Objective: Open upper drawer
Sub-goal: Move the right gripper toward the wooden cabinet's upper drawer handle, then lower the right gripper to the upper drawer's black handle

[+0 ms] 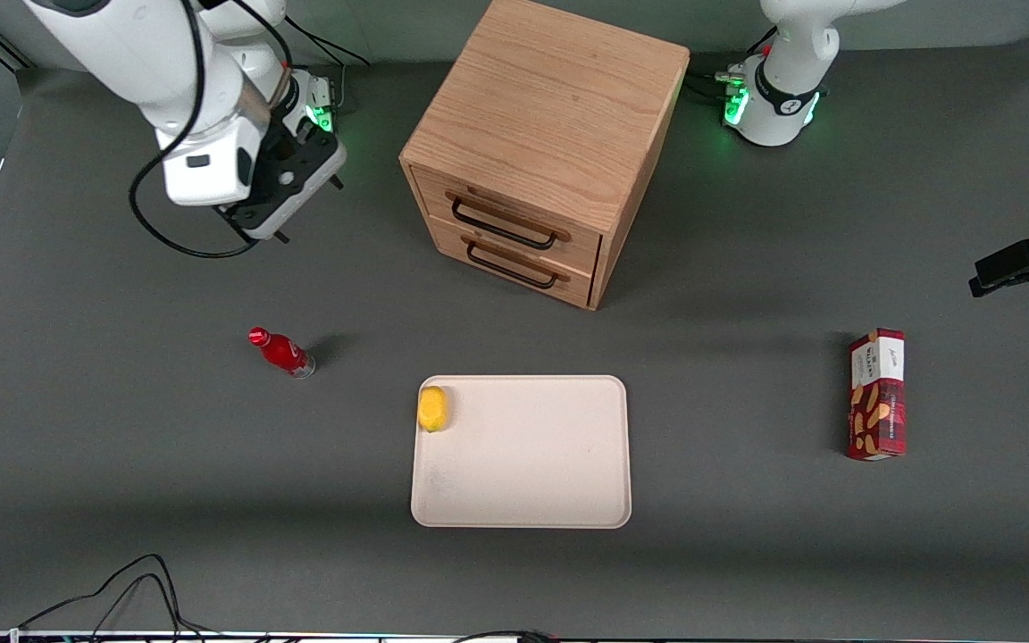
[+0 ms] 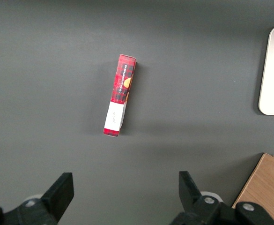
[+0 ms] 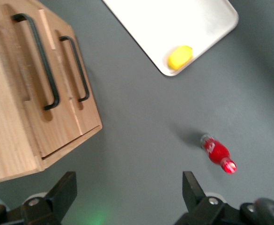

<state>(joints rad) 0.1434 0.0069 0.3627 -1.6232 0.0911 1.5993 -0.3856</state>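
Note:
The wooden cabinet (image 1: 550, 125) stands on the grey table, its two oak drawers turned toward the front camera. The upper drawer (image 1: 514, 210) sits flush in the cabinet, with its black wire handle (image 1: 504, 225) (image 3: 36, 61) above the lower drawer's handle (image 1: 514, 266) (image 3: 76, 68). My right gripper (image 1: 309, 212) (image 3: 127, 183) hangs open above the table, beside the cabinet toward the working arm's end. It is well apart from the cabinet, and nothing is between its fingers (image 3: 65, 186).
A red bottle (image 1: 282, 352) (image 3: 218, 153) stands nearer the front camera than the gripper. A cream tray (image 1: 523, 500) in front of the drawers holds a yellow fruit (image 1: 432, 408). A red snack box (image 1: 877, 394) (image 2: 120, 96) stands toward the parked arm's end.

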